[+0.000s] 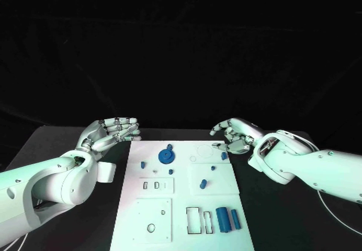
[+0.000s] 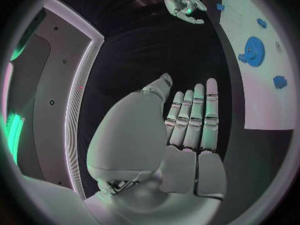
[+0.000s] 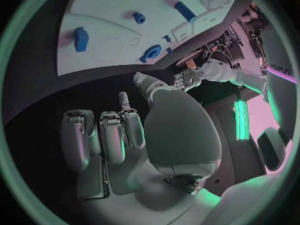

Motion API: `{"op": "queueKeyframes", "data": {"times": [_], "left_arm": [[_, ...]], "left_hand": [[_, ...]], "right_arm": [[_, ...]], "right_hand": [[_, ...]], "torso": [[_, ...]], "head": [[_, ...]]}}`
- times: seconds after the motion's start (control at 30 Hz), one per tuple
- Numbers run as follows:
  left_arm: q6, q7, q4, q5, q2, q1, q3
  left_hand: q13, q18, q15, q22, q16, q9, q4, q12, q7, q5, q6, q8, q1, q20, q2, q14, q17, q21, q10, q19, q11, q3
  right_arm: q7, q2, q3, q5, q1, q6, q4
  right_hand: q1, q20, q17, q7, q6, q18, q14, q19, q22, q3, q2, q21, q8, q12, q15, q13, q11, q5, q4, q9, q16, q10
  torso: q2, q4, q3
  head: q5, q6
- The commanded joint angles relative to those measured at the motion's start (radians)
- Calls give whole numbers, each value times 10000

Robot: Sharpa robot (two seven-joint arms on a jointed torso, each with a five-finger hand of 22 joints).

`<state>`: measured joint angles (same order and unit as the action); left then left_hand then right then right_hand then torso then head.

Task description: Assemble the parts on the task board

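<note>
2 hands, nothing picked up yet, so the assembly looks like it hasn't really started. Going near to far on the task board (image 1: 181, 230): closest to the robot there's a pair of blue cylinders (image 1: 227, 219) lying side by side next to some empty rectangular slots, then a small blue peg (image 1: 203, 183) around the middle, then the blue gear (image 1: 166, 155) and a little blue block (image 1: 224, 155) up toward the far edge. The board itself is a white plate sitting flat in the middle of the black bench (image 1: 45, 141). At the far end, the left hand (image 1: 113, 132) hovers just off the board's far left corner, released, fingers apart and grasping nothing. The right hand (image 1: 232, 136) is by the far right corner near the block, fingers curled in, nothing held as far as I can see. What I'd worry about: these parts are tiny and smooth, so a sloppy pinch could flick one off the plate, or a hand could nudge the board and misalign everything.
</note>
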<state>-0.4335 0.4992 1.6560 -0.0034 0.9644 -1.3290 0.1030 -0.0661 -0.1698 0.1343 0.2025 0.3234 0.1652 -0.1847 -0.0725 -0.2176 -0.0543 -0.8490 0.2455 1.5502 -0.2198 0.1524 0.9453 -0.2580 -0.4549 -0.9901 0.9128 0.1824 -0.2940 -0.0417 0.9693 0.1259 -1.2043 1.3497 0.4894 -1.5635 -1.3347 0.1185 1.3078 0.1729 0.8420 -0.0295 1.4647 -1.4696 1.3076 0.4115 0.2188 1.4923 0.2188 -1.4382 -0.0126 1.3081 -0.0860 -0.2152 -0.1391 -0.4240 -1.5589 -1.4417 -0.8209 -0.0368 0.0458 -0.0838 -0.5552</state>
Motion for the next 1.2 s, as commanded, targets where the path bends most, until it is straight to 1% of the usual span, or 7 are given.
{"op": "queueKeyframes", "data": {"times": [0.03, 0.27, 0.47, 0.5, 0.57, 0.87, 1.2], "left_arm": [[212, 53, -45, -23, -53, -12, -7], [206, 50, -113, -14, -106, -9, -5], [186, 48, -145, -4, -116, -7, -4], [177, 46, -149, -3, -115, -7, -3], [166, 44, -148, -1, -110, -7, -3], [140, 40, -156, 2, -72, -8, -3], [151, 34, -147, 2, -55, -8, -3]], "left_hand": [[9, -71, -1, 14, -19, 15, 65, 34, -43, 22, 86, -46, 89, -19, 6, -98, -14, -63, 68, -69, -16, 12], [9, -70, -2, 23, -20, 16, 91, 39, -43, 21, 91, -50, 111, -17, 5, -99, -21, -78, 70, -85, -17, 0], [9, -68, -1, 53, -26, 17, 166, 50, -55, 19, 105, -59, 173, -11, -6, -105, -37, -128, 79, -121, -12, -45], [9, -67, 0, 58, -27, 16, 177, 52, -59, 20, 110, -62, 177, -10, 0, -106, -40, -137, 82, -127, -11, -46], [9, -66, 1, 69, -29, 16, 201, 55, -63, 21, 115, -66, 189, -9, 11, -107, -46, -155, 85, -140, -9, -51], [9, -66, 1, 69, -29, 16, 201, 55, -63, 21, 115, -66, 189, -9, 11, -107, -46, -155, 85, -140, -9, -51], [9, -66, 1, 69, -29, 16, 201, 55, -63, 21, 115, -66, 189, -9, 11, -107, -46, -155, 85, -140, -9, -51]], "right_arm": [[-1024, 377, 29, 1396, -6, -835, 29], [-1130, 732, 103, 1193, -148, -999, 603], [-1159, 676, 148, 1052, -385, -1046, 933], [-1147, 652, 158, 1030, -430, -1049, 971], [-1128, 609, 176, 981, -504, -1065, 1018], [-1105, 340, 203, 904, -777, -940, 1252], [-941, 102, 206, 1014, -847, -643, 1419]], "right_hand": [[-86, 63, 2107, 28, -7, 14, 944, -258, 1719, 16, 81, -39, -70, 36, -63, 1070, -47, 61, 100, 24, 5, 59], [-153, 68, 2139, 25, 58, 23, 951, -282, 1753, 77, 92, -14, -61, 107, -65, 993, -47, 12, 180, 20, -2, 132], [-179, 73, 2148, 46, -34, 27, 953, -291, 1766, 123, 108, -7, -126, 119, -74, 982, -60, -47, 236, 44, -4, 147], [-214, 76, 2164, 54, -61, 28, 957, -295, 1772, 169, 88, -3, -149, 121, -78, 980, -66, -64, 271, 52, -8, 149], [-237, 79, 2168, 61, -77, 35, 958, -313, 1794, 205, 73, 15, -163, 113, -82, 989, -71, -66, 297, 58, -9, 140], [-311, 87, 2162, 73, -69, 34, 956, -313, 1795, 315, 46, 12, -177, 99, -91, 1003, -79, -92, 387, 62, -8, 125], [-263, 93, 2197, 82, -29, 38, 964, -323, 1809, 376, 6, 22, -168, 58, -97, 1046, -87, -129, 381, 59, -16, 83]], "torso": [[49, 61, -62], [73, 66, -125], [51, 15, -156], [53, 7, -143], [39, -20, -139], [-35, -62, -157], [-36, -73, -142]], "head": [[-23, 47], [-57, 74], [-124, 15], [-181, -4], [-118, 9], [-111, 12], [-71, 1]]}}
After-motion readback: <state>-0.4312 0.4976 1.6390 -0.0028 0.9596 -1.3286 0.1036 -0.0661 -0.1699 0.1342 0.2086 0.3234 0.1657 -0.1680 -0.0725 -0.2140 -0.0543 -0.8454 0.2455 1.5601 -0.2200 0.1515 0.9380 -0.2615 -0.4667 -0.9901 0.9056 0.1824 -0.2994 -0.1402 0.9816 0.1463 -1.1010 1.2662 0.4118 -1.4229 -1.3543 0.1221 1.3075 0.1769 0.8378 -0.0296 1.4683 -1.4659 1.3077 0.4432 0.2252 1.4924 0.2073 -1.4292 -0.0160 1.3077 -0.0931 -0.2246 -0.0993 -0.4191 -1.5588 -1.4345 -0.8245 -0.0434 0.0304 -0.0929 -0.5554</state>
